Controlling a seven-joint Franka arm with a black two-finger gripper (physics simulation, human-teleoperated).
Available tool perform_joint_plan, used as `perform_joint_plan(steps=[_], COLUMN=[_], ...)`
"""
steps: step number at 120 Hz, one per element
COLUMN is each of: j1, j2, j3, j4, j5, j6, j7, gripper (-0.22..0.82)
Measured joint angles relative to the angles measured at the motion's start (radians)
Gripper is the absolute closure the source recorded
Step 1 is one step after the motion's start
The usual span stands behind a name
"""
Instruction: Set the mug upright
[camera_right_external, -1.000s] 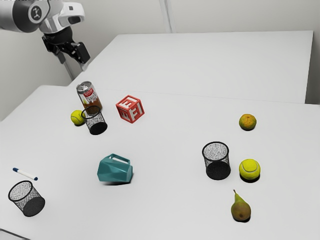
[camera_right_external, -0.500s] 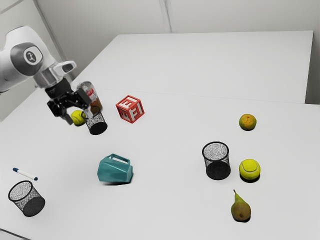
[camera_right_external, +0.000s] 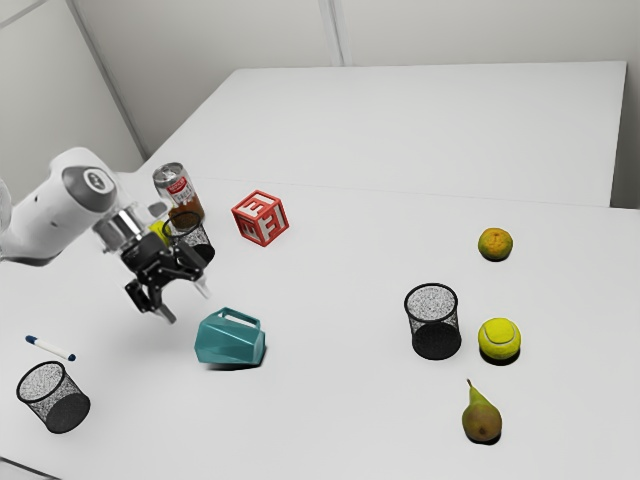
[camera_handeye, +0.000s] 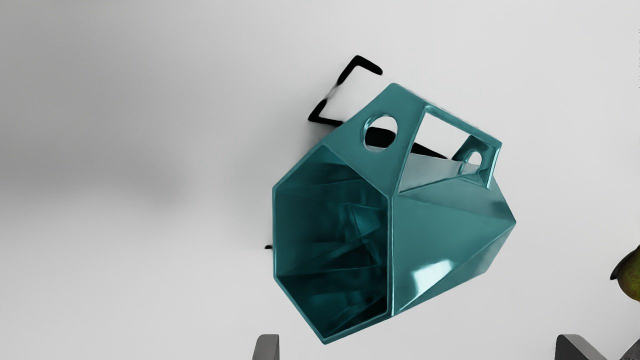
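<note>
- Lower left of frame: pen (camera_right_external: 50, 348) and a mesh cup (camera_right_external: 53, 398), well apart from the mug (low risk).
- Left of centre: hand (camera_right_external: 187, 305) up over the worktop (camera_right_external: 330, 420), fingers wide, nothing between them. Can (camera_right_external: 175, 185) and another mesh cup (camera_right_external: 194, 250) sit close behind; a backward swing could knock that cup.
- Just right of the hand, lower left-centre: mug (camera_right_external: 230, 338) on its side, mouth toward the exterior view's left, handle uppermost. A finger coming down off-line could hit the rim and shove or roll it (flat facets may help). Off-centre grip: it could swivel when lifted; let go while tilted, it would likely topple.
- Above and right of the mug: red cube (camera_right_external: 260, 218), a bump risk only if the arm swings wide.
</note>
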Motion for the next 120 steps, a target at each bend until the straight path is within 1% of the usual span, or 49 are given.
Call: perform_joint_plan(steps=[24, 49, 83, 88, 100, 105, 112, 120], j1=[-0.01, -0.01, -0.014, -0.016, -0.02, -0.021, -0.022, -0.023], j2=[0.056, 0.076, 0.114, 0.116, 0.115, 0.114, 0.112, 0.11], j3=[0.0, -0.001, -0.008, -0.008, -0.01, -0.012, -0.013, -0.014], j4=[-0.012, -0.039, -0.041, -0.039, -0.032, -0.029, -0.026, -0.012], j5=[-0.092, -0.183, -0.263, -0.265, -0.266, -0.266, -0.266, -0.266], j6=[0.016, 0.021, 0.027, 0.028, 0.028, 0.028, 0.029, 0.029], j7=[0.02, 0.034, 0.047, 0.047, 0.047, 0.048, 0.048, 0.047], gripper=[0.0, 0.0, 0.01, 0.09, 0.36, 0.45, 0.55, 0.63])
